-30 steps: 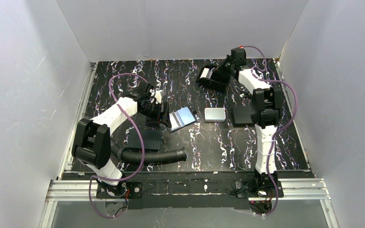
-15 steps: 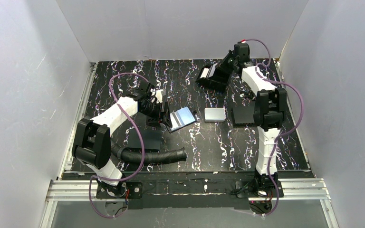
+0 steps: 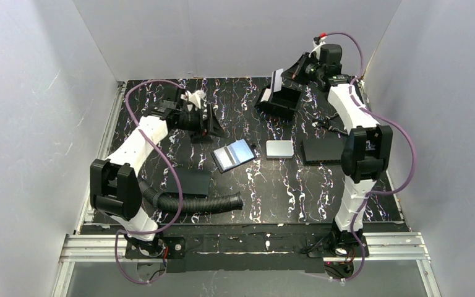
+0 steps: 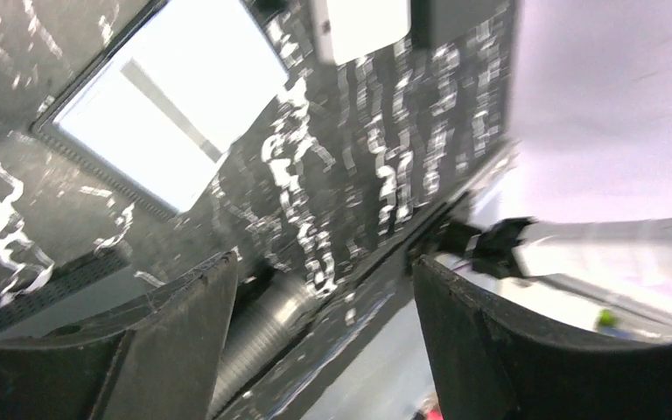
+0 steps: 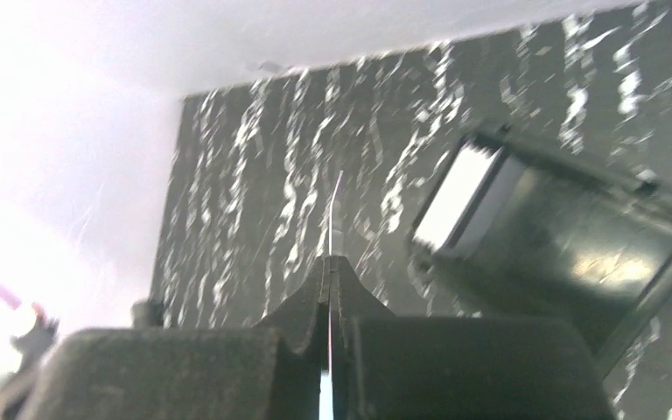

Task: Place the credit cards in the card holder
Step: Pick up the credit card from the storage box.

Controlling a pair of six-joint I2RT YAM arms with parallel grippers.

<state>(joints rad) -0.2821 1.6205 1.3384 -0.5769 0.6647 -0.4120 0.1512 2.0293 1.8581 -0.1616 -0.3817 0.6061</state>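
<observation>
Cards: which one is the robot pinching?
The pale card, gripped edge-on by the right end effector above the open black box. The blue card holder lies flat on the table.

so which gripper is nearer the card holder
Left. The right gripper, pinching a pale credit card, is above the open black box; the left gripper is well to its left.

Noted: bench [image 3: 272, 185] black with white marbled streaks, faint violet flecks; card holder [image 3: 234, 154] blue fading to pale; lone credit card [image 3: 276, 79] whitish; rounded case [image 3: 279, 149] silver-grey; open box [image 3: 282, 102] black; left arm [image 3: 139, 139] white with black joints; corrugated hose [image 3: 204, 203] black.
</observation>
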